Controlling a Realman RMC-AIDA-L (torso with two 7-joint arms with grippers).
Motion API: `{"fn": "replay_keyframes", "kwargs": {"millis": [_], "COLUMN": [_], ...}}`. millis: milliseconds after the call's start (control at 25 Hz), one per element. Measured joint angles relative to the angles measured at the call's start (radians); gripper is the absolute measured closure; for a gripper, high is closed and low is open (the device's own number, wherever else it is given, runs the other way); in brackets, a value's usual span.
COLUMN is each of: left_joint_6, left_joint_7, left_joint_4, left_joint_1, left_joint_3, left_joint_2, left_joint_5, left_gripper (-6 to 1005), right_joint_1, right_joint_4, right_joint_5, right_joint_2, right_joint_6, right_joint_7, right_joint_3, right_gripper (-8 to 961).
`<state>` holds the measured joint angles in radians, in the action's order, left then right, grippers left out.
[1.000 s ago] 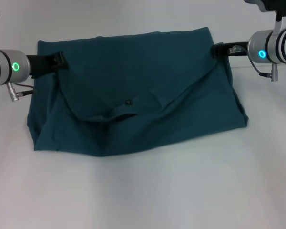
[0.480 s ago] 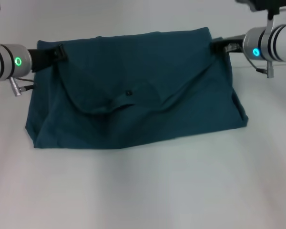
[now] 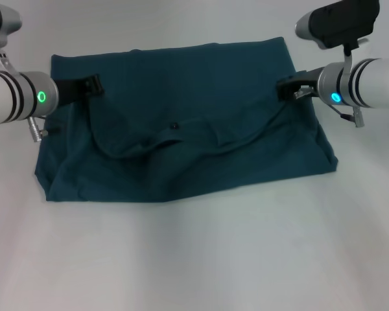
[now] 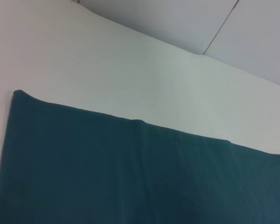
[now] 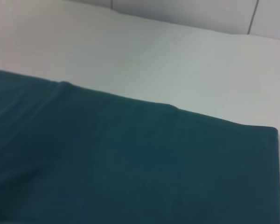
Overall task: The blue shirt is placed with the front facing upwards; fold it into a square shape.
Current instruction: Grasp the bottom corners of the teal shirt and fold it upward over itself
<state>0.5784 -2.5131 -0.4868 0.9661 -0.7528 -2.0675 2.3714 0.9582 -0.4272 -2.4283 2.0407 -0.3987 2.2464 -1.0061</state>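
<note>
The blue shirt (image 3: 188, 165) lies on the white table as a wide teal rectangle, plain side up. A flap folded over it sags in the middle, where the collar and its small dark neck label (image 3: 175, 126) show. My left gripper (image 3: 92, 84) pinches the flap's left corner and my right gripper (image 3: 285, 87) pinches its right corner, both a little above the cloth. The left wrist view shows the blue shirt (image 4: 130, 177) and its straight far edge. The right wrist view shows the blue shirt (image 5: 130, 168) the same way, with no fingers in either.
The white table (image 3: 194, 259) stretches bare in front of the shirt and on both sides. Beyond the shirt's far edge, a pale panelled wall (image 4: 177, 23) rises behind the table.
Both grippers have moved only a little, still holding the flap's corners. Both arms look larger and lower in view.
</note>
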Motion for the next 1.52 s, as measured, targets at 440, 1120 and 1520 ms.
{"fn": "replay_keyframes", "kwargs": {"millis": [440,1120,1520], "left_joint_6": [0.003,-0.013,-0.008], "left_joint_7": [-0.004,-0.001,0.050], "left_joint_4": [0.012,-0.020,-0.042], "left_joint_1": [-0.018,-0.072,-0.080], "left_joint_3": [-0.006,0.039,0.031], "left_joint_2": [0.010,-0.002,-0.011], "left_joint_5": [-0.001,-0.012,-0.012], "left_gripper": [899,611,341], "right_joint_1": [-0.003,0.000,0.000], "right_joint_4": [-0.011,-0.020,-0.028], "right_joint_5": [0.000,0.000,0.000], "right_joint_2": [0.002,0.004,0.004], "right_joint_6": [0.039,0.048,0.029], "right_joint_7": [-0.017,-0.028,-0.027], "right_joint_3": [-0.012,-0.015,-0.014], "right_gripper": [820,205,161]}}
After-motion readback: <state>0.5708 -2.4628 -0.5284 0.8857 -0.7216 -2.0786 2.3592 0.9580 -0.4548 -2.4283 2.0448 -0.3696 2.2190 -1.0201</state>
